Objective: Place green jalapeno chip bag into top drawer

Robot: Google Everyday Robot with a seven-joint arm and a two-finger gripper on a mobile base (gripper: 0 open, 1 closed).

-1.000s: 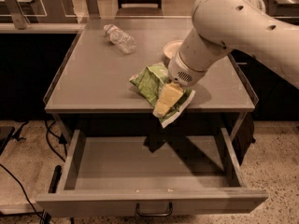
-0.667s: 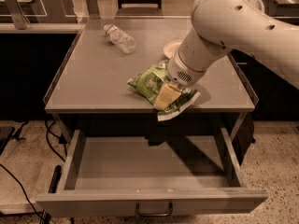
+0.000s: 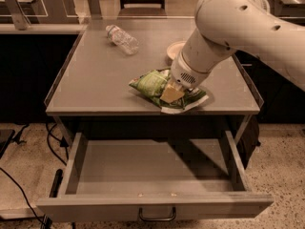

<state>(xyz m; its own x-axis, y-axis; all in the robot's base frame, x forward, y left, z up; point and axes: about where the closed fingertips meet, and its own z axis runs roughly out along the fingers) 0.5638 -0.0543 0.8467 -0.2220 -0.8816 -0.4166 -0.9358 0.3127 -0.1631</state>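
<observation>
**Desk:** Where's your claw?

**Me:** My claw (image 3: 171,94) is low over the front of the table (image 3: 95,80), right of centre. It's clamped on the green jalapeno chip bag (image 3: 151,82). I can see one pale finger across the bag's crumpled middle, and the other is hidden by the foil.

**Desk:** Is the bag off the surface?

**Me:** I can't tell whether it's lifted or dragging. It sits just inside the table's front edge, with its whitish edge nearest the lip.

**Desk:** And the drawer?

**Me:** The top drawer (image 3: 143,166) is pulled well out below, directly under that edge. Its handle (image 3: 157,217) faces me.

**Desk:** So how far along are you?

**Me:** I'd say the grasp is done and the drawer is ready. What's left is carrying the bag forward past the edge, lowering it and letting go, so the bag is not yet in.

**Desk:** Anything in the way?

**Me:** No. The clear bottle (image 3: 123,39) and the bowl (image 3: 174,49) are well behind the claw, towards the back of the table.
</observation>
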